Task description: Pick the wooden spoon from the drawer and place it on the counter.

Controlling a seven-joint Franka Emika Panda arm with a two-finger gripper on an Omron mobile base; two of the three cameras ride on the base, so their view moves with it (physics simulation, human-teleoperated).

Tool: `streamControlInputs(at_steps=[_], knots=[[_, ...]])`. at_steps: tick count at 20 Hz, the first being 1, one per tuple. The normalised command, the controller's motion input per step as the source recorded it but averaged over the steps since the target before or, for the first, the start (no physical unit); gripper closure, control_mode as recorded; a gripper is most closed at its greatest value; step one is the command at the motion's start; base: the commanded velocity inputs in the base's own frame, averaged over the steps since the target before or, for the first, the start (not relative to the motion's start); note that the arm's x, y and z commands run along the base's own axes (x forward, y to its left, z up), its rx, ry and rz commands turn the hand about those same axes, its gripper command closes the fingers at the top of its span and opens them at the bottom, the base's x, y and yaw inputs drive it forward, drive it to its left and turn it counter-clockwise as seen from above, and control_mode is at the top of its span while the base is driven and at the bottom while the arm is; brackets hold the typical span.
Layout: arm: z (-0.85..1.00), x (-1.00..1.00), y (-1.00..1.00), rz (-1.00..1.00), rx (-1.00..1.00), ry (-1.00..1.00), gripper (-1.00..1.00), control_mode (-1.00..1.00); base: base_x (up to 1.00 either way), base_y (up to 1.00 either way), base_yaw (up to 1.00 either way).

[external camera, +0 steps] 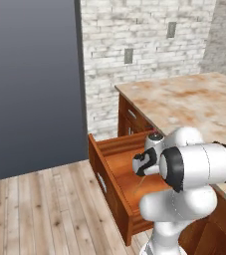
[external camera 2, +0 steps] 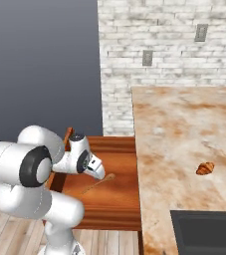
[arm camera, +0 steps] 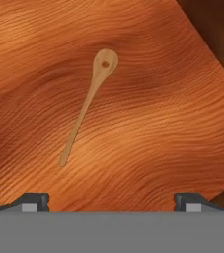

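The robot's gripper (arm camera: 111, 200) hangs above the pulled-out drawer (external camera 2: 115, 199), its jaws spread wide and holding nothing. The wooden spoon (arm camera: 89, 102) lies flat on the drawer's floor — alone, bowl and slender handle clear of the walls. On the counter (external camera 2: 184, 134) beside the drawer rests a small croissant (external camera 2: 205, 168), near the black cooktop (external camera 2: 209, 231).

Thin light-tan wooden spoon (arm camera: 87, 111) lying flat on the floor of the drawer (external camera 2: 115, 199), small oval bowl with a dark spot, long slender handle, reddish-brown drawer pulled open beside the counter (external camera 2: 184, 129), beige marble-look top with rust-orange blotches
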Motion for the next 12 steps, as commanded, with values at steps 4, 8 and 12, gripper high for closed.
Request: streamControlInputs(at_steps=[4,8,12], knots=[[-0.70,0.34,0.00,-0.02,-0.11,0.13,-1.00,-1.00,0.00,0.00,0.00],[-0.44,0.49,-0.04,0.00,-0.01,0.01,-1.00,-1.00,0.00,0.00,0.00],[-0.31,0.43,-0.11,0.00,0.00,0.00,-1.00,-1.00,0.00,0.00,0.00]])
